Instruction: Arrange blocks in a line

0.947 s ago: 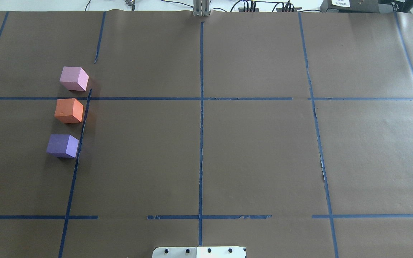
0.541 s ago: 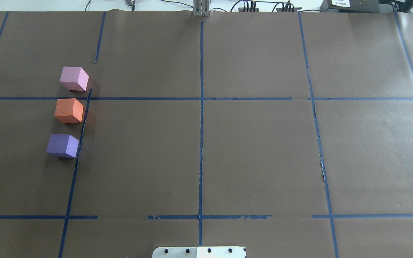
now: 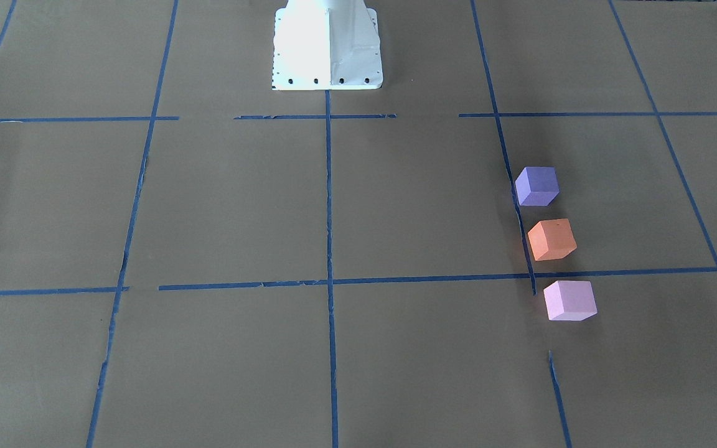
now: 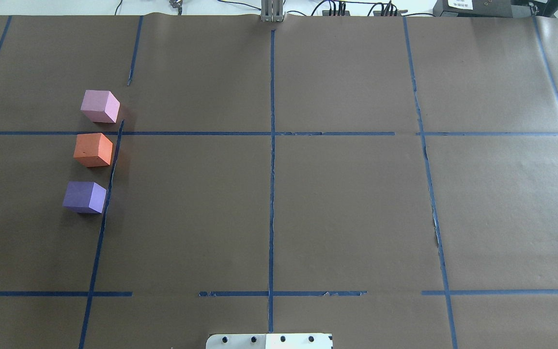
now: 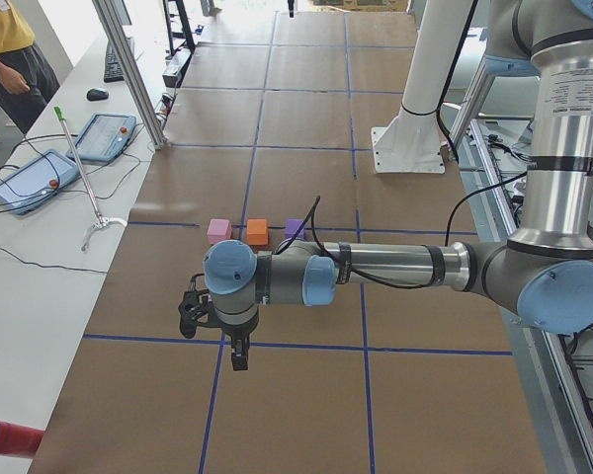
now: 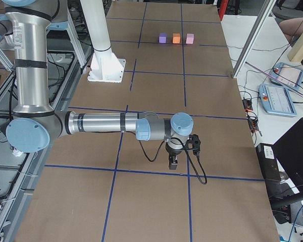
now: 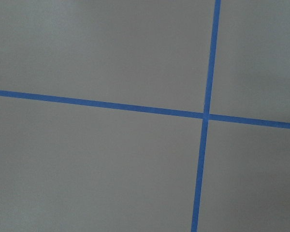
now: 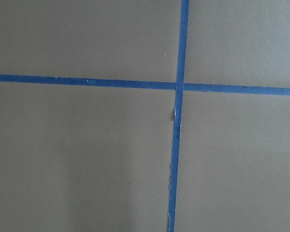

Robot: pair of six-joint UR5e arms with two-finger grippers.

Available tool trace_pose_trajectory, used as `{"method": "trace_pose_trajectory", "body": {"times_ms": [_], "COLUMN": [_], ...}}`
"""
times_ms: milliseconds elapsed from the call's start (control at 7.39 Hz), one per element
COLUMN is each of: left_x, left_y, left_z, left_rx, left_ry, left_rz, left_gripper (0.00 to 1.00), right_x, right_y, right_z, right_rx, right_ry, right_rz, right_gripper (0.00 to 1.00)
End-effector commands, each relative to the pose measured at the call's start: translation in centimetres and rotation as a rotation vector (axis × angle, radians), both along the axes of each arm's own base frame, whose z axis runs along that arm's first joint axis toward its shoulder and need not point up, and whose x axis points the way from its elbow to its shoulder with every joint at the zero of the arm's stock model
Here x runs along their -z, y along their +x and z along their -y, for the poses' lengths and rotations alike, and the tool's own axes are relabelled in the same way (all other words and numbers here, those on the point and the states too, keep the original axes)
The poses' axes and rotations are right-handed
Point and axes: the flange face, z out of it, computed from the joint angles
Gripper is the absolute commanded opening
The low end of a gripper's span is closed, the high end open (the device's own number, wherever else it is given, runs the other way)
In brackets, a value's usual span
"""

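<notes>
Three blocks stand in a near-straight row with small gaps on the robot's left side of the table: the pale pink block (image 4: pixel 100 105) farthest, the orange block (image 4: pixel 93 150) in the middle, the violet-purple block (image 4: pixel 84 197) nearest. They also show in the front view as purple (image 3: pixel 536 185), orange (image 3: pixel 551 239) and pink (image 3: pixel 569 300). My left gripper (image 5: pixel 239 355) shows only in the exterior left view, pointing down, well short of the blocks; I cannot tell if it is open. My right gripper (image 6: pixel 173 164) shows only in the exterior right view, far from the blocks; I cannot tell its state.
Brown paper with a blue tape grid covers the table (image 4: pixel 347 203). The white robot base plate (image 3: pixel 327 43) stands at the robot's edge. Teach pendants (image 5: pixel 30 180) and cables lie on a side bench; a person stands there. Both wrist views show only paper and tape.
</notes>
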Motion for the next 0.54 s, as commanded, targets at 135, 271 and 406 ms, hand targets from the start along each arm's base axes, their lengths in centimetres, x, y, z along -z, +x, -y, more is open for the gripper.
{"method": "trace_pose_trajectory", "body": {"times_ms": [135,271,406], "left_x": [1.8,2.1,2.1], "left_y": [0.0,0.1,0.1], "left_z": [0.5,0.5,0.6], "left_rx": [0.002,0.001,0.001], "left_ry": [0.057,0.062,0.068], "left_rz": [-0.004,-0.010,-0.011], "left_gripper": [1.00,1.00,1.00], "right_x": [0.0,0.0,0.0], "right_y": [0.0,0.0,0.0], "right_z": [0.0,0.0,0.0], "right_rx": [0.000,0.000,0.000], "right_ry": [0.001,0.001,-0.001], "right_rz": [0.000,0.000,0.000], "right_gripper": [1.00,1.00,1.00]}}
